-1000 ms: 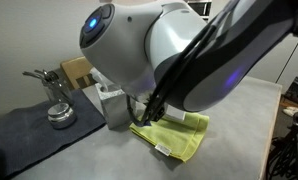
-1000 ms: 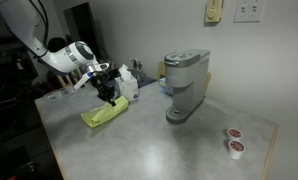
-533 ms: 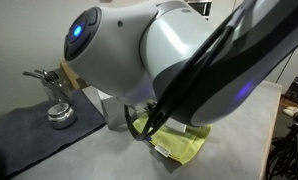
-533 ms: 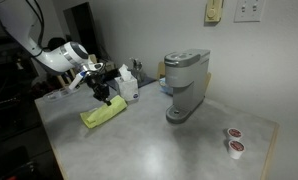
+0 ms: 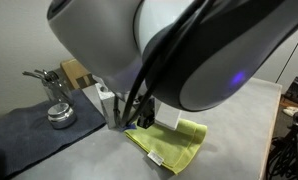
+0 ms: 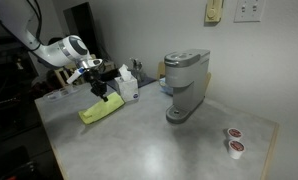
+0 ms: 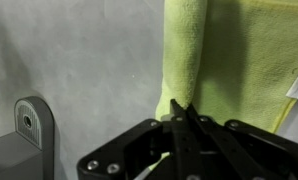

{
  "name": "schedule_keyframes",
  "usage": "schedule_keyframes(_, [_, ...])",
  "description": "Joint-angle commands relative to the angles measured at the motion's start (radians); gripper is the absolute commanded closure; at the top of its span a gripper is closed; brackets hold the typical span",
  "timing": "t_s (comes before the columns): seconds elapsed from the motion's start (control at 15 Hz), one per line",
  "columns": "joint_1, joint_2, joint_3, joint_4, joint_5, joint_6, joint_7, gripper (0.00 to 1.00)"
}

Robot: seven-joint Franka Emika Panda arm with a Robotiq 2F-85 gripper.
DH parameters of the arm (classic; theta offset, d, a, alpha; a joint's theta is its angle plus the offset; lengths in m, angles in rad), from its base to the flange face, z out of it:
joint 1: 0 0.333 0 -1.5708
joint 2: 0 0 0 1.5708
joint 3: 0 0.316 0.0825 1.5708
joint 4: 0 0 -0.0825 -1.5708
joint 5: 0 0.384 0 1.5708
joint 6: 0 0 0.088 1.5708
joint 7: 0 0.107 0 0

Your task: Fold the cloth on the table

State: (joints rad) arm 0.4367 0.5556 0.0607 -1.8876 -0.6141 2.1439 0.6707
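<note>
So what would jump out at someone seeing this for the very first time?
Probably the soft lime-green cloth, the only bright colour, lying near one end of the matte light-grey table. In the wrist view the robot's black gripper is shut, and it appears to pinch a raised fold at the cloth's edge. Farther along the table stands a tall grey coffee machine.

- Clamped tight at the gripper [image 7: 178,110], on a fold of the cloth [image 7: 184,50] between the jaws.
- Bent at the arm [image 6: 59,50], reaching down from above the jaws.
</note>
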Motion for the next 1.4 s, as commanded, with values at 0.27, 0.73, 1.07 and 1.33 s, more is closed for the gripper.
schedule_keyframes(0.27, [-0.128, 0.014, 0.067, -0.014, 0.32, 0.184, -0.311, 0.99])
schedule_keyframes(0.73, [-0.237, 0.052, 0.153, 0.012, 0.631, 0.14, -0.652, 0.35])
schedule_keyframes(1.07, [-0.304, 0.062, 0.22, 0.032, 0.802, 0.072, -0.853, 0.01])
schedule_keyframes(1.33, [-0.317, 0.062, 0.222, 0.045, 0.855, 0.036, -0.908, 0.0])
